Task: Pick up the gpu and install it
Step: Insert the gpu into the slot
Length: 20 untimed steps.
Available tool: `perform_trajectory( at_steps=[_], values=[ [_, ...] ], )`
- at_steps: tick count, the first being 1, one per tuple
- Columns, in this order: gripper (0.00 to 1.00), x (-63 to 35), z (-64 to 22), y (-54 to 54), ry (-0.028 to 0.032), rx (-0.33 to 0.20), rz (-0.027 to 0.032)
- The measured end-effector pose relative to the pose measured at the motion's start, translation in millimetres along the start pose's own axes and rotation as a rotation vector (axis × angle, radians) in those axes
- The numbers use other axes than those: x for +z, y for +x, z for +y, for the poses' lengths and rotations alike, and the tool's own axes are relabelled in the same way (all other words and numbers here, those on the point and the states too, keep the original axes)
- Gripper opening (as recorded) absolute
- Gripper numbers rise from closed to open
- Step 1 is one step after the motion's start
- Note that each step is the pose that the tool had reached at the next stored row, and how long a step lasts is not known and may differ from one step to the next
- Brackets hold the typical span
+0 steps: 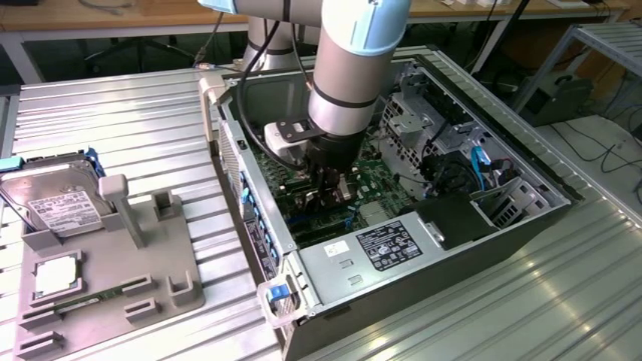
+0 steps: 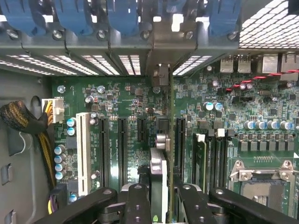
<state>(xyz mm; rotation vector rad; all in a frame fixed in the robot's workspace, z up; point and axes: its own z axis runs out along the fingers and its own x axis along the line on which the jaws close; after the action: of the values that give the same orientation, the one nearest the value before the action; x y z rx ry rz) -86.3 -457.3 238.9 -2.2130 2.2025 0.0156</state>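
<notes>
My gripper [image 1: 326, 184] reaches down into the open computer case [image 1: 546, 184], over the green motherboard [image 1: 377, 177]. In the wrist view the gpu [image 2: 160, 170] shows edge-on as a thin card running from my gripper [image 2: 161, 198] to the case's rear slot wall. Its silver bracket end [image 2: 161, 72] meets that wall. The black fingers [image 2: 136, 205] press against both of its sides, so the gripper is shut on it. The card stands upright over the black expansion slots [image 2: 140, 135]. Whether it is seated in a slot I cannot tell.
Beside the case, a grey holder [image 1: 110, 278] carries a silver hard drive [image 1: 56, 199], a square CPU chip [image 1: 56, 274] and a memory stick [image 1: 86, 301]. The power supply [image 1: 386, 244] sits at the case's near end. A CPU socket [image 2: 261, 186], a white slot [image 2: 84, 154] and a cable bundle [image 2: 25, 123] flank the card.
</notes>
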Motion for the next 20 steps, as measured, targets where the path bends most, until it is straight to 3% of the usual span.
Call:
perform_trajectory(
  at_steps=[10,11,20],
  values=[
    [0.29,-0.6,0.1,-0.2,0.0005,0.0,-0.0026],
    [0.35,-2.7,0.1,-0.1,0.0003,0.0,-0.002],
    [0.35,-30.4,-0.1,-0.8,0.0022,0.0,-0.002]
  ],
)
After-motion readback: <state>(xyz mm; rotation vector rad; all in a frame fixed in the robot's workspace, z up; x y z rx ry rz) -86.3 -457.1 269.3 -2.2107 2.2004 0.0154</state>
